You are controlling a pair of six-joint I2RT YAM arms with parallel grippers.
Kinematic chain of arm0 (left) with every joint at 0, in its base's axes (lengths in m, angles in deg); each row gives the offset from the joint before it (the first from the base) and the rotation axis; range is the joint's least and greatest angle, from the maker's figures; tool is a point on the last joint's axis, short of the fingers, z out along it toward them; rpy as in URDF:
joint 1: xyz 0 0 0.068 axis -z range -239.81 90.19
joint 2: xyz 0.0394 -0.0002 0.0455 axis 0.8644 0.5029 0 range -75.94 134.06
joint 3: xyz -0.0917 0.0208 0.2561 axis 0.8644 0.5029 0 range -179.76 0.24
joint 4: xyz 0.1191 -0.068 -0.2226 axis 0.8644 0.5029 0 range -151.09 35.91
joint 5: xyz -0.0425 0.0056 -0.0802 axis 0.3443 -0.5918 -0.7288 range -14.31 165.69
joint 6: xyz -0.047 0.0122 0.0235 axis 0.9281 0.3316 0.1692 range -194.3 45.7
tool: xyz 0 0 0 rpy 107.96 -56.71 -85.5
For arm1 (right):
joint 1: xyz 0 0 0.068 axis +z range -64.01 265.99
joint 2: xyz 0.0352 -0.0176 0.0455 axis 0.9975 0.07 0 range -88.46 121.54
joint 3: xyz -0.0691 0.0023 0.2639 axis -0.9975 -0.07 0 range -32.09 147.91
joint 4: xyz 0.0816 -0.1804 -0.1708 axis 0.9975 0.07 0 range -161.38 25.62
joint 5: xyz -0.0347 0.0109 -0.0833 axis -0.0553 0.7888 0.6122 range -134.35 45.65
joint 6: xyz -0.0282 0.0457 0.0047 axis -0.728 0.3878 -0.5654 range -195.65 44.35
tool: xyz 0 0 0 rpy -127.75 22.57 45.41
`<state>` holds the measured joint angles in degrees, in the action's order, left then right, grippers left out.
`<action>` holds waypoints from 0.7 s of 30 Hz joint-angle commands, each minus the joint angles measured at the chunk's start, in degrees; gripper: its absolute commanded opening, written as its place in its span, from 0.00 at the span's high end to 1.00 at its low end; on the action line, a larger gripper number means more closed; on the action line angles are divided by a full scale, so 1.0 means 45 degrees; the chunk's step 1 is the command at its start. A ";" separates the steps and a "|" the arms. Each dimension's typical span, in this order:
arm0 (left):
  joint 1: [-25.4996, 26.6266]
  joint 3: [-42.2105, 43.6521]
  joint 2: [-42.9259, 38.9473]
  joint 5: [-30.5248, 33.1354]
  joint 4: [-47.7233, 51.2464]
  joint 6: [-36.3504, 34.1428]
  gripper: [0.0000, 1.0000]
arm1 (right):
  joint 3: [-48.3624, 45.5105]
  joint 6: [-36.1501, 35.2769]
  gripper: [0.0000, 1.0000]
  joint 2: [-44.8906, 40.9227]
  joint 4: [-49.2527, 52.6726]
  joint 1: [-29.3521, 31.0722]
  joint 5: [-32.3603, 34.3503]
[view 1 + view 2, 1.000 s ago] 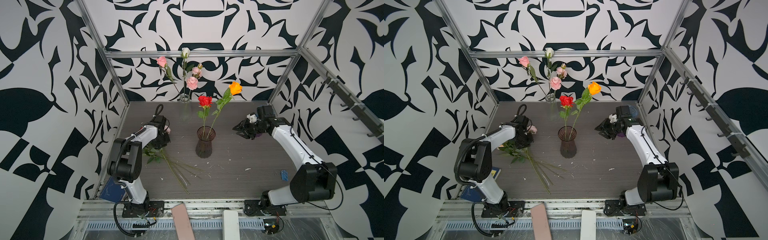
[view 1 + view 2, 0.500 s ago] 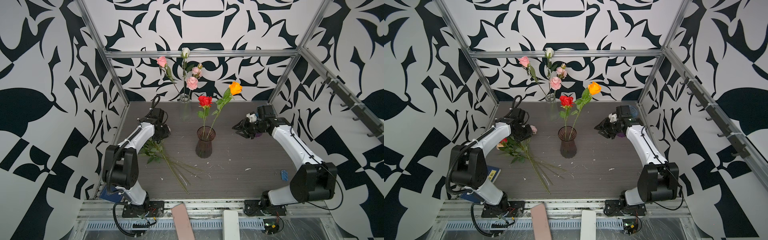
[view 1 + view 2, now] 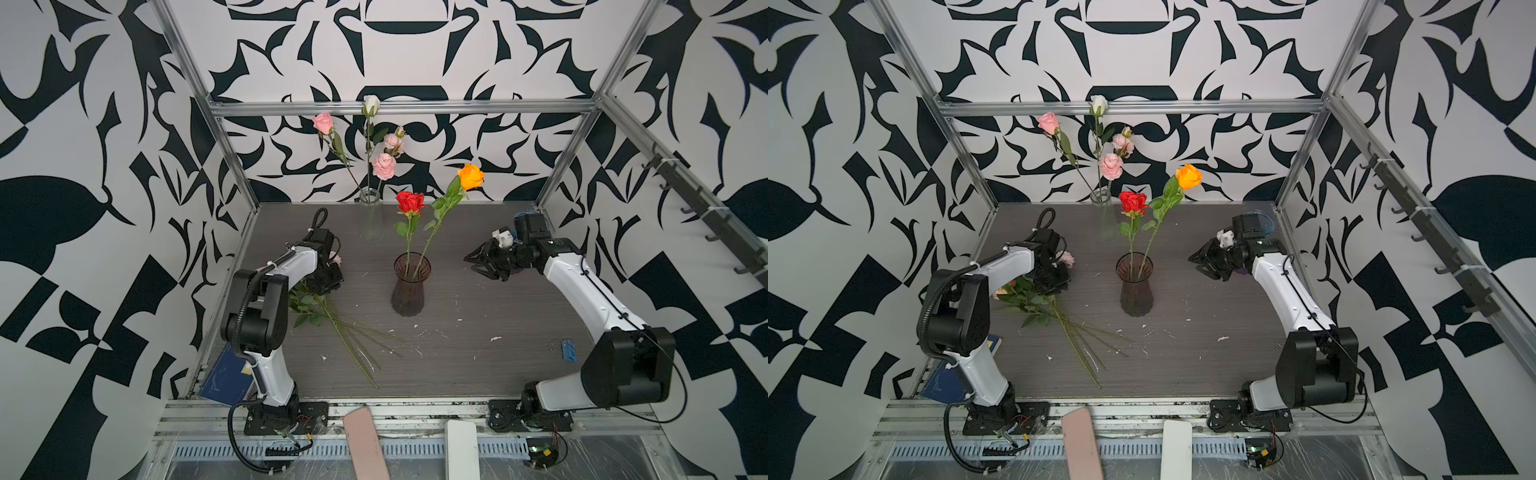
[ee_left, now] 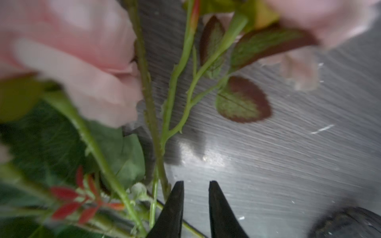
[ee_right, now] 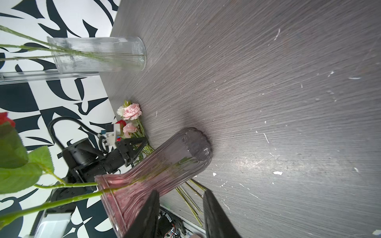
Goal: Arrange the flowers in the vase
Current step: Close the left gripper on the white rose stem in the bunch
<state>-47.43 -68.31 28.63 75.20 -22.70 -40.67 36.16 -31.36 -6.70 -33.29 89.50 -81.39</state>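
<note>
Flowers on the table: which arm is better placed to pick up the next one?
Left. The left gripper hovers right at the loose flowers, jaws apart beside a stem. The right gripper is empty, beyond the dark vase.

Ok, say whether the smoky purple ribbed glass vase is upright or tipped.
Upright. The purple glass vase stands on its base, mouth up, red rose and orange rose rising from it.

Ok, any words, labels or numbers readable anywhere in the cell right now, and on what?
No text can be read.
On the blue booklet at the near left corner of the table: faint white marks, too small to read.
On the small blue tag at the right: nothing legible.
</note>
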 commanded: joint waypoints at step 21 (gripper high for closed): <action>-0.0056 0.0932 -0.1208 0.0858 0.0455 0.0084 0.72 | -0.0327 0.0054 0.61 -0.0688 -0.0165 -0.0155 -0.0109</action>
<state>-47.43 -65.63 24.18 78.04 -22.89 -40.65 34.78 -31.07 -8.17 -33.07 89.06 -81.41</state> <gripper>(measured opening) 0.278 0.392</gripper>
